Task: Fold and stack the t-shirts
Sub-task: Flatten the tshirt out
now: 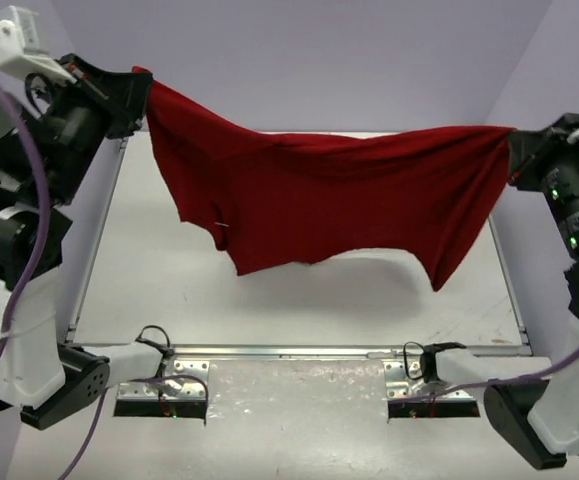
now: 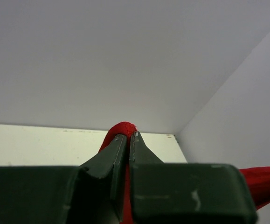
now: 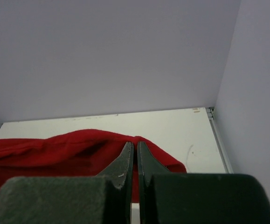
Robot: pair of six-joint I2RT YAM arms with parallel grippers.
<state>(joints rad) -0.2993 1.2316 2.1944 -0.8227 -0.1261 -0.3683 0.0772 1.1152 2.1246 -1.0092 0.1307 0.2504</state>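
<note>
Cloth is clamped tight in the left claw (image 1: 141, 88), from which the dark red t-shirt (image 1: 319, 200) hangs stretched and sagging in mid-air above the white tabletop (image 1: 299, 310), across to the right claw (image 1: 512, 150), likewise clamped on its far edge.

I get soft, even light in all three views, with a cool lilac cast on the walls. From above, the table (image 1: 299, 310) is bright, nearly washed out, and the t-shirt (image 1: 319, 200) throws only a faint, blurred shadow at mid-frame. At the bottom of the wrist views, the left gripper (image 2: 128, 136) and right gripper (image 3: 135, 143) look dark, underlit and soft.
</note>
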